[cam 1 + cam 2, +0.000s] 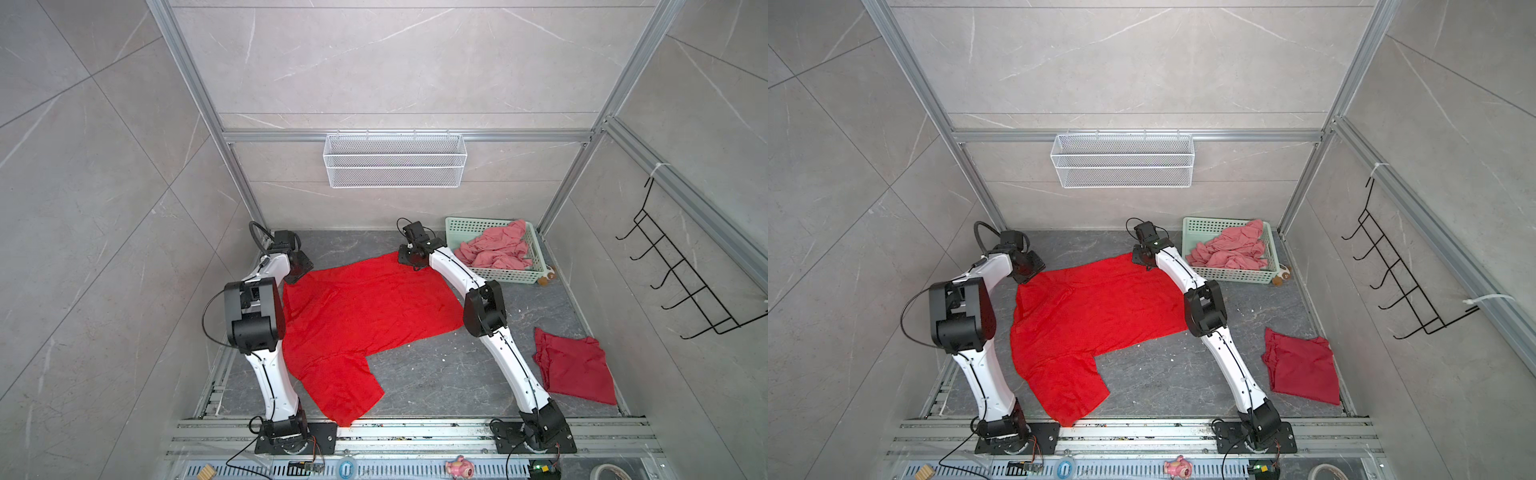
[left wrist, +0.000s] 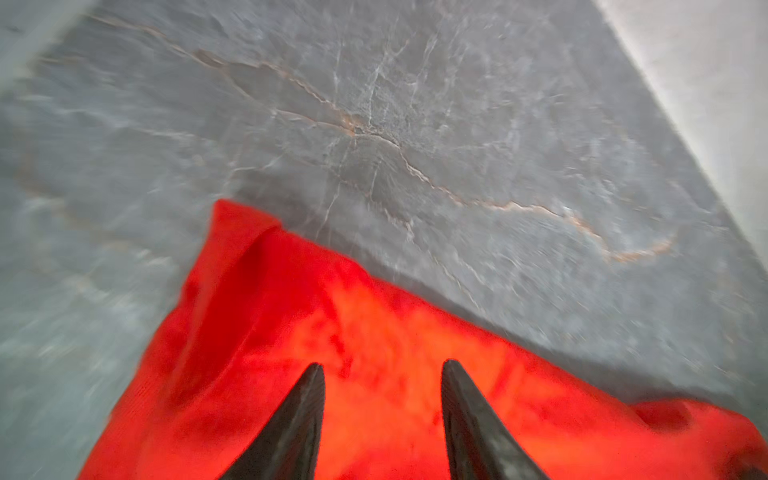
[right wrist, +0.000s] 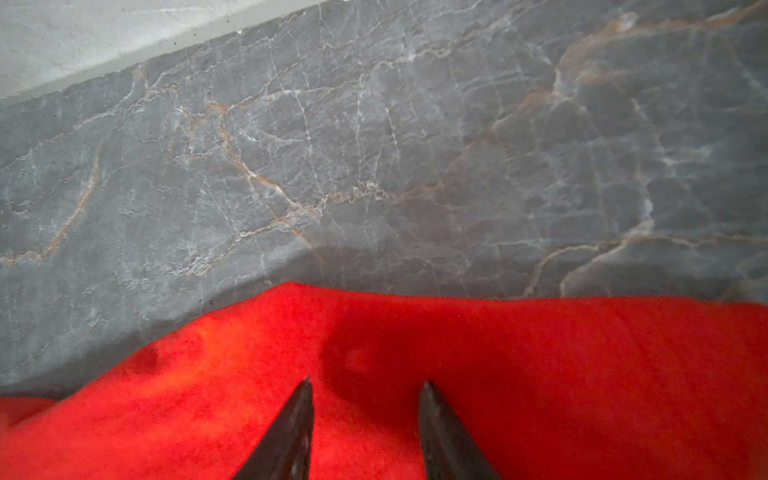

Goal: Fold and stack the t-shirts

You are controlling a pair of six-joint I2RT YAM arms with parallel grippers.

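Observation:
A bright red t-shirt (image 1: 357, 316) (image 1: 1088, 316) lies spread on the grey marble table, one sleeve toward the front rail. My left gripper (image 1: 292, 279) (image 2: 382, 363) hovers open over its far left corner. At the far right corner of the shirt, my right gripper (image 1: 415, 266) (image 3: 368, 382) is open too. In both wrist views red cloth shows between and under the fingertips, and nothing is pinched. A darker crimson t-shirt (image 1: 575, 365) (image 1: 1302, 370) lies folded at the right. Salmon-pink t-shirts (image 1: 496, 249) (image 1: 1231, 247) are heaped in a basket.
The mint-green lattice basket (image 1: 511, 275) stands at the back right, with a small plush toy (image 1: 547, 276) beside it. A white wire basket (image 1: 395, 160) hangs on the back wall and a black hook rack (image 1: 681, 274) on the right wall. The back wall is close behind both grippers.

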